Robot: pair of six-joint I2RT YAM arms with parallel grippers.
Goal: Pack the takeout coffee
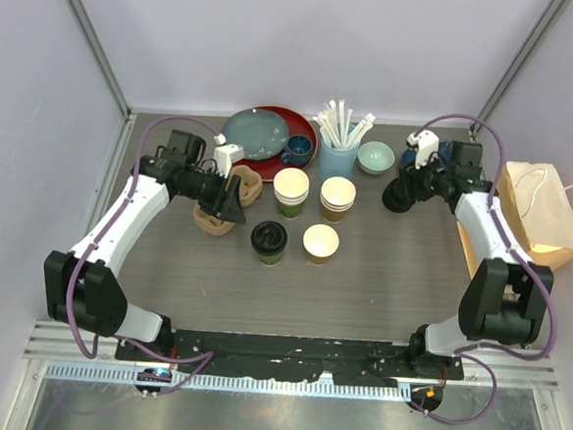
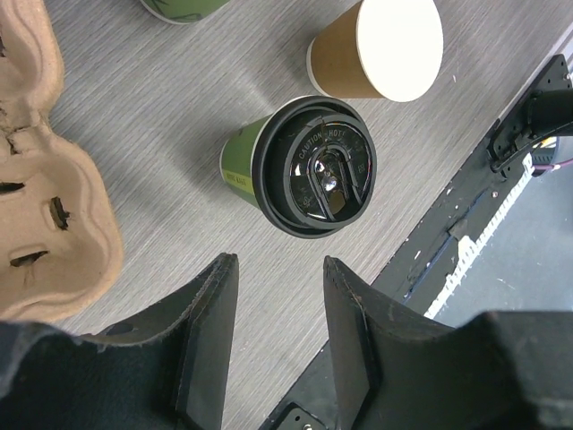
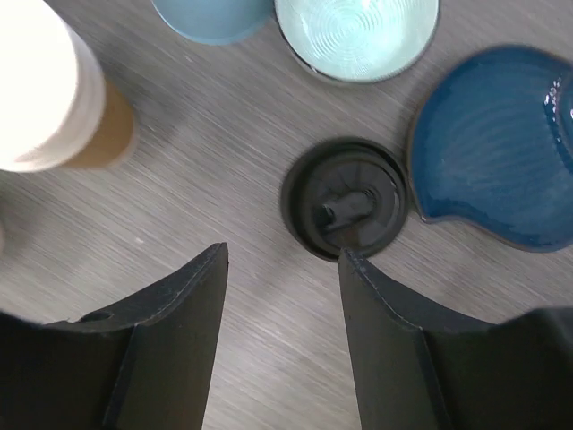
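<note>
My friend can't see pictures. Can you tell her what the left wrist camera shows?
A black-lidded green paper cup stands on the grey table, just beyond the open, empty left end effector. A lidless brown cup stands past it, and a cardboard cup carrier lies to the left.

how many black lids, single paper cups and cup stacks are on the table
black lids: 2
single paper cups: 2
lidless cup stacks: 2
total: 6
</note>
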